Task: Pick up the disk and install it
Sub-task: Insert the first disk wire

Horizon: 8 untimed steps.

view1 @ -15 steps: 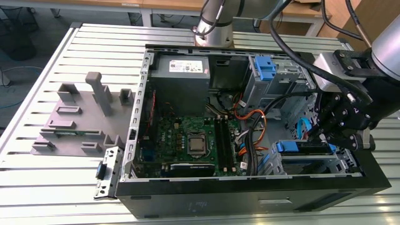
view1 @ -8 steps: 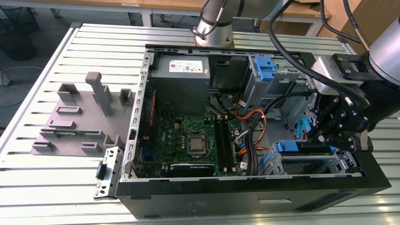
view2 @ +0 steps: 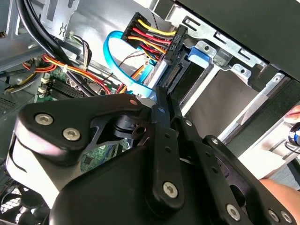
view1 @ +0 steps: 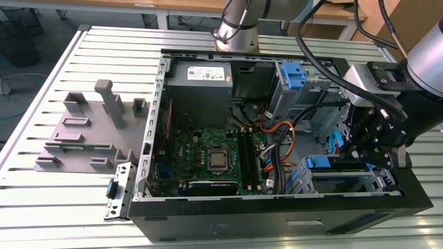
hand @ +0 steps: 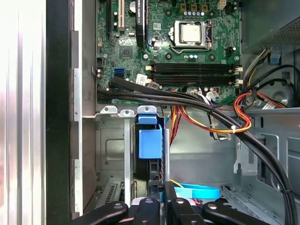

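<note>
The gripper (view1: 372, 150) is down inside the open computer case (view1: 277, 218), at the drive cage (view1: 346, 181) in its front corner. Its fingers (hand: 157, 206) look drawn almost together, with only a thin gap in the first wrist view. Just beyond their tips stands the disk (hand: 149, 143), edge-on in the cage slot with its blue rail showing. I cannot tell whether the fingers pinch its edge or merely touch it. A blue cable (hand: 197, 192) lies beside them.
</note>
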{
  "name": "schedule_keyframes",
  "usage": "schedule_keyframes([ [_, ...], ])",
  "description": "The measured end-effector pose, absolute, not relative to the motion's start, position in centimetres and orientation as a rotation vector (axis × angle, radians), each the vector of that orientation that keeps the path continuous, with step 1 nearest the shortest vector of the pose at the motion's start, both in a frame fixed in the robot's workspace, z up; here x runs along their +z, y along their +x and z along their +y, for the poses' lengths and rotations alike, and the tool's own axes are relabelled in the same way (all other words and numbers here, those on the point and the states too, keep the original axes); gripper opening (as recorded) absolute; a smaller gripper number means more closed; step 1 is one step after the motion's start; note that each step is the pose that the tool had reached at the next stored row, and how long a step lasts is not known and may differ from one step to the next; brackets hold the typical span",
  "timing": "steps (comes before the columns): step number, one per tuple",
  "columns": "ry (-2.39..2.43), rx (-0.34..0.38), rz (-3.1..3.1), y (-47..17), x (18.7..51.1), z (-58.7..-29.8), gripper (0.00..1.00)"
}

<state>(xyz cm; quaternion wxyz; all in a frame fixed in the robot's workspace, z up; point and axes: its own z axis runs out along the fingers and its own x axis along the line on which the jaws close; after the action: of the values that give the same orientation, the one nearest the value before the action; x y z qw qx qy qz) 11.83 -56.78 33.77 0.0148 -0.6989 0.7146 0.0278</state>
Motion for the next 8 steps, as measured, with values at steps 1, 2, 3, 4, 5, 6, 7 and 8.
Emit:
schedule_keyframes([
  [1,-2.175,0.086,2.224,11.83,33.76,-56.78,0.16],
  [2,-2.175,0.087,2.224,11.84,33.74,-56.81,0.16],
  [3,-2.175,0.087,2.224,11.85,33.73,-56.84,0.16],
  [4,-2.175,0.087,2.224,11.85,33.74,-56.85,0.16],
  [5,-2.175,0.087,2.224,11.85,33.74,-56.85,0.16],
  [6,-2.175,0.087,2.224,11.86,33.73,-56.85,0.16],
  [7,-2.175,0.087,2.224,11.86,33.65,-56.87,0.16],
  [8,-2.175,0.087,2.224,11.86,33.57,-56.87,0.16],
])
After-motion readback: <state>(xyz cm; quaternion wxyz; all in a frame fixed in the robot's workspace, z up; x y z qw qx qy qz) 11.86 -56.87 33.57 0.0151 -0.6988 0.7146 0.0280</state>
